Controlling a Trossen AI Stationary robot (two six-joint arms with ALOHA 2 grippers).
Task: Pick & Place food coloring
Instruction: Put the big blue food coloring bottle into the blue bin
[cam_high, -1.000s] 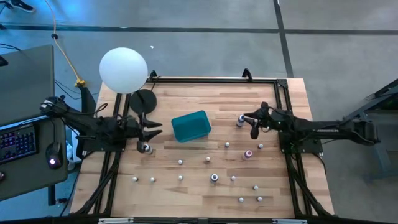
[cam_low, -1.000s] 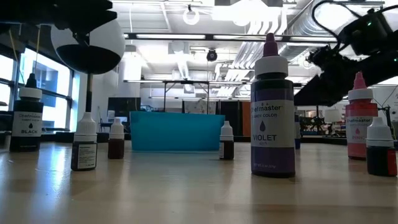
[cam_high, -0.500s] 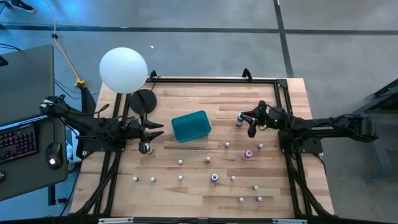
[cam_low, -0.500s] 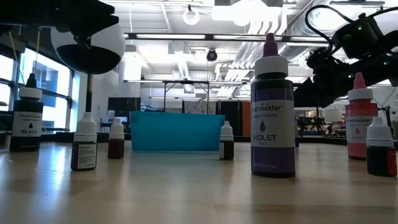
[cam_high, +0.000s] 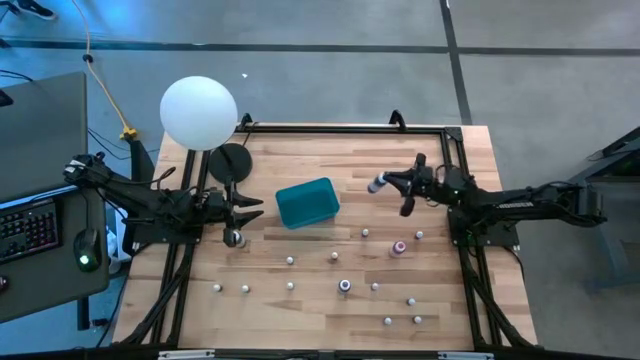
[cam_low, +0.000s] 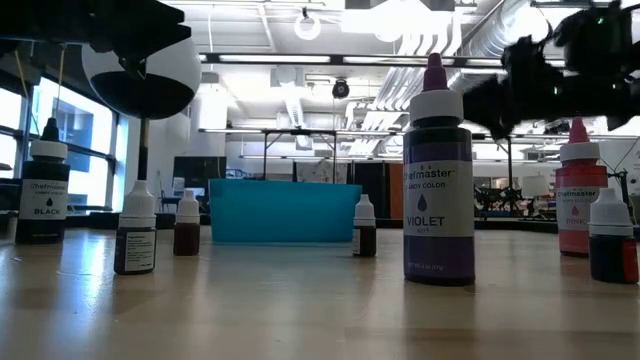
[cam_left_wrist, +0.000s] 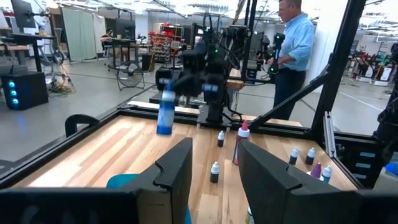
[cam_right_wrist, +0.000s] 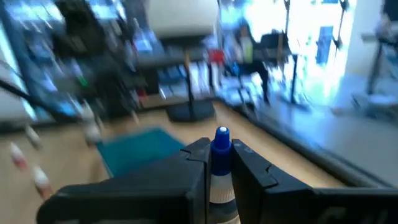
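Low view: labels "VIOLET" (cam_low: 437, 180), "BLACK" (cam_low: 42, 185) | right fingers (cam_right_wrist: 217, 160) clamp blue-capped bottle (cam_right_wrist: 218, 168) | left fingers (cam_left_wrist: 214, 171) apart.

tub (cam_high: 307, 202): teal | violet bottle (cam_low: 438, 180): purple, white collar | ball (cam_high: 199, 113): white | table (cam_high: 330, 160): light wood

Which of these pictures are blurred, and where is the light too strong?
Right wrist view: the whole room is smeared with motion blur, the windows glare, only the right claw and its blue-capped bottle stay fairly sharp. Left wrist view: that bottle is blurred. Low view: the violet bottle is sharp against bright ceiling lights.
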